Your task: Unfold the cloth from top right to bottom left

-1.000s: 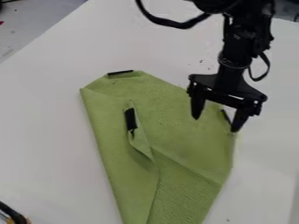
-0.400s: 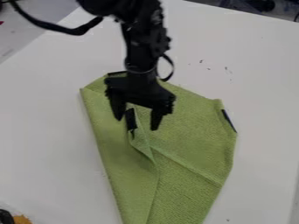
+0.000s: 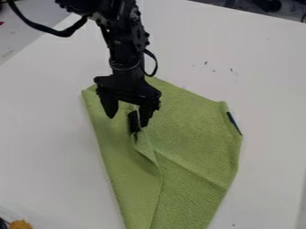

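- Camera view: green cloth (image 3: 191, 127) lies on the table, part folded, centre of view down past the 6 o'clock edge.
- Loose flap corner with black tab (image 3: 133, 120) sits at about 9 o'clock from view centre; crease runs from it toward 5 o'clock.
- Gripper (image 3: 127, 121) is over that corner, jaws spread, nothing pinched. One finger on the tab's 9 o'clock side, the other right at its 3 o'clock side. Can't tell if tips touch fabric.
- Step in hand, my read: grab the tab corner. Nudge toward 3 o'clock so the tab is centred, drop until tips just meet cloth, then close. Take the top layer only; too deep drags the lot.
- Then lift slightly and pull low toward 7 o'clock, slow, so the flap opens flat.
- Second dark tab (image 3: 234, 123) on the cloth's 3 o'clock edge: leave it.
- White table (image 3: 44, 138) around; orange item (image 3: 21, 224) at 7 o'clock, avoid it.
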